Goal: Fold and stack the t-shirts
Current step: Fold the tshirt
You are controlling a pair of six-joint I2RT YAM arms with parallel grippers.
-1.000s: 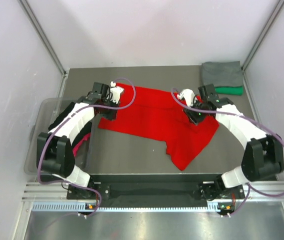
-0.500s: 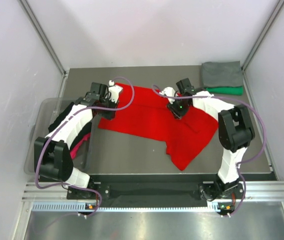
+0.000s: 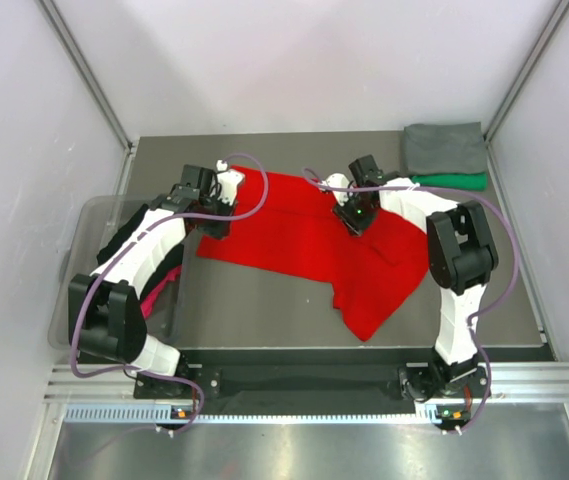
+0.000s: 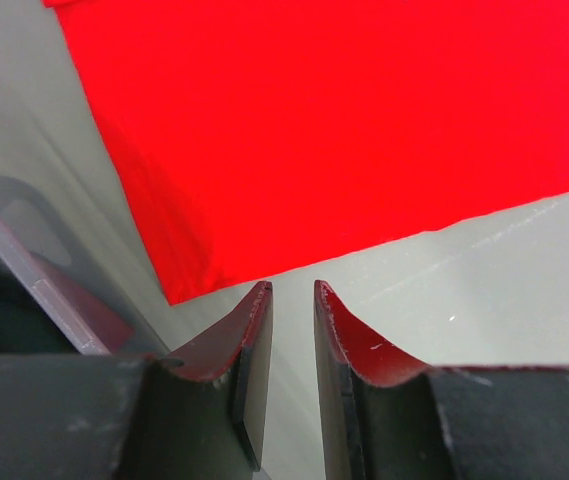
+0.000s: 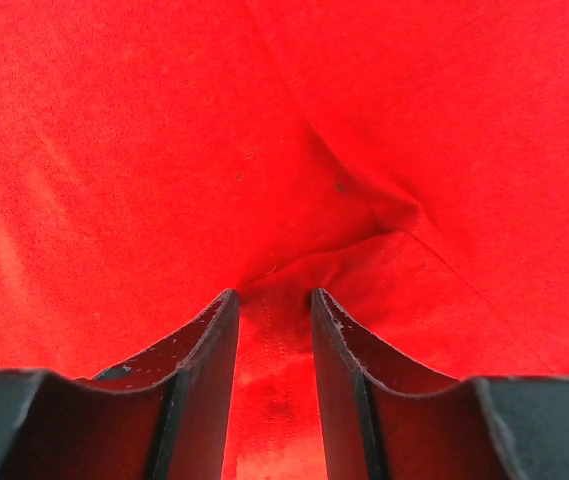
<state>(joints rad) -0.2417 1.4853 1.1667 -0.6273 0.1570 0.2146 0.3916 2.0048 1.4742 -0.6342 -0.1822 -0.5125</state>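
A bright red t-shirt (image 3: 299,235) lies spread on the dark table, with a lobe hanging toward the front. My right gripper (image 3: 356,218) is down on the shirt's upper middle. In the right wrist view it (image 5: 272,295) is part open over a puckered fold of the red cloth (image 5: 274,400), which fills the gap. My left gripper (image 3: 214,228) is at the shirt's left edge. In the left wrist view it (image 4: 292,288) shows only a narrow slit with bare table in it, just short of the red shirt's corner (image 4: 264,150).
A folded grey t-shirt (image 3: 444,148) lies on a folded green one (image 3: 456,181) at the back right corner. A translucent tub (image 3: 89,215) at the left holds black cloth (image 3: 124,240) and magenta cloth (image 3: 164,282). Its rim (image 4: 24,265) is close to my left gripper.
My right arm has swung left from the shirt's right side to its upper middle and settled onto the cloth. My left arm has stayed put.
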